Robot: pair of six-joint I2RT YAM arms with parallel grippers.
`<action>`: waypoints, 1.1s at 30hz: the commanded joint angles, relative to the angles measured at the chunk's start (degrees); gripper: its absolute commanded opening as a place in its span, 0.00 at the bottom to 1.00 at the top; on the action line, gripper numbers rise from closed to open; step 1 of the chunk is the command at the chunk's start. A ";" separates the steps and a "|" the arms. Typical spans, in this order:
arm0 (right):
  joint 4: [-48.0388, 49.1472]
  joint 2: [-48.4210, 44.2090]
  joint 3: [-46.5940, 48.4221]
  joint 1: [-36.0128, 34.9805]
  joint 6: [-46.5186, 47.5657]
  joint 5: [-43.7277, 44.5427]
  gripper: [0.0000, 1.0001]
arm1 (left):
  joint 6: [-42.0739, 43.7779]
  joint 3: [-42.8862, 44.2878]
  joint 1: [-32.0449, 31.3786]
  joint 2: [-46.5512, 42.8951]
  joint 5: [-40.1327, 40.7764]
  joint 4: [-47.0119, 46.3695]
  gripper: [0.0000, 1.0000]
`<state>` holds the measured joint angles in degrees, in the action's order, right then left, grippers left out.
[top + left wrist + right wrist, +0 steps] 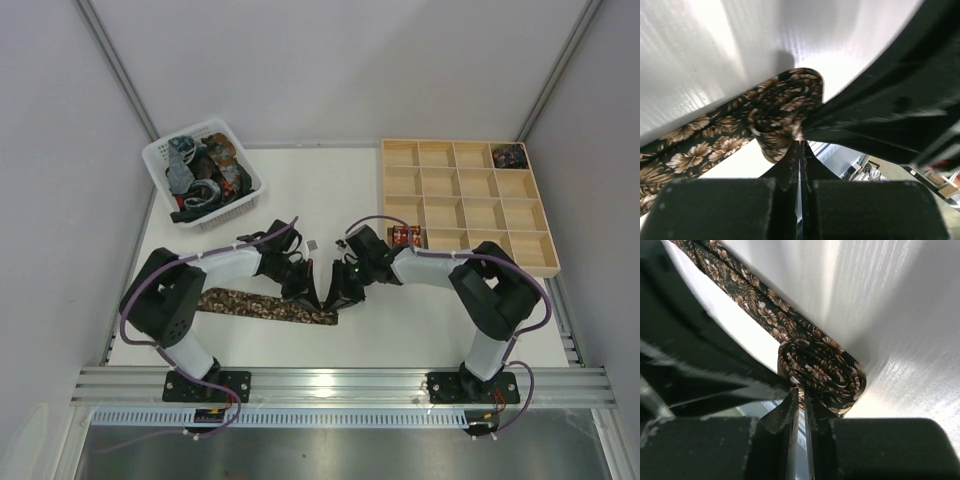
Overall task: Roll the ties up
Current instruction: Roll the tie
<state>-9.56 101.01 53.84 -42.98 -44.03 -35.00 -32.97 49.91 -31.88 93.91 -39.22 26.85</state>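
A brown floral tie (pixel 262 305) lies flat on the tabletop (pixel 400 330) near the arms, running left to right, with its right end wound into a small coil (pixel 820 367). Both arms meet over that coil. The left gripper (pixel 800 150) has its jaws drawn almost together at the coil's edge, and the right gripper (pixel 801 402) is just as narrow; each seems to pinch the fabric, though the close views are dark. More ties (pixel 205 175) fill the basket (pixel 158 158) at far left.
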 commanded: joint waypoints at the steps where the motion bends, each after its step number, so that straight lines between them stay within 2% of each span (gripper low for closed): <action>1: 0.07 -3.45 -0.23 0.62 0.61 -0.24 0.15 | 0.98 -0.87 -0.11 1.45 -0.68 -1.45 0.00; 4: -2.21 -5.73 -0.14 1.14 1.93 0.37 0.22 | 1.42 -1.39 -0.11 2.24 -0.51 -1.63 0.00; 5: -3.87 -7.04 -0.06 1.23 3.58 0.90 0.30 | 1.59 -1.39 -0.11 2.42 -0.42 -1.63 0.01; 7: -6.77 -8.02 0.55 1.23 6.40 1.16 0.39 | 1.77 -1.57 0.15 2.59 -0.33 -1.54 0.00; 8: -7.22 -8.55 0.82 1.15 10.24 1.34 0.49 | 1.86 -1.66 0.24 2.42 -0.33 -1.71 0.00; 10: -8.27 -10.13 1.26 0.62 15.17 1.60 0.58 | 2.03 -1.57 0.41 2.51 -0.24 -1.54 0.00; 12: -9.51 -11.18 1.88 -0.17 23.96 4.67 0.65 | 2.38 -1.40 0.76 2.51 -0.41 -1.19 0.00; 14: -8.99 -13.20 1.36 -3.57 30.55 11.32 0.81 | 2.47 -1.31 0.94 2.42 -0.33 -1.10 0.00; 15: -7.76 -14.25 0.57 -5.43 39.02 13.71 0.85 | 2.73 -1.31 1.11 2.51 -0.59 -1.10 0.01; 17: -3.81 -16.11 -1.72 -9.90 46.19 20.57 0.99 | 3.09 -1.04 1.29 2.42 -0.68 -0.66 0.00; 20: -3.09 -13.57 -0.94 -10.28 53.95 21.20 0.99 | 3.61 -1.13 1.91 2.16 -1.03 -0.57 0.00; 25: -5.30 -8.47 3.29 -10.28 65.01 15.76 1.00 | 3.97 -0.60 2.17 2.94 -2.52 -1.53 0.00; 28: -2.49 -7.59 2.32 -10.63 66.61 18.47 1.00 | 3.53 -0.69 2.26 3.30 -3.40 -2.50 0.00; 33: -1.69 -5.57 3.02 -11.07 68.73 17.78 1.00 | 3.26 -0.17 2.17 3.65 -4.02 -3.12 0.00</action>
<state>-13.91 94.24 55.00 -53.58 20.25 -17.37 -30.96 48.51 -30.09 97.14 -41.43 25.36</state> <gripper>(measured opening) 0.993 0.007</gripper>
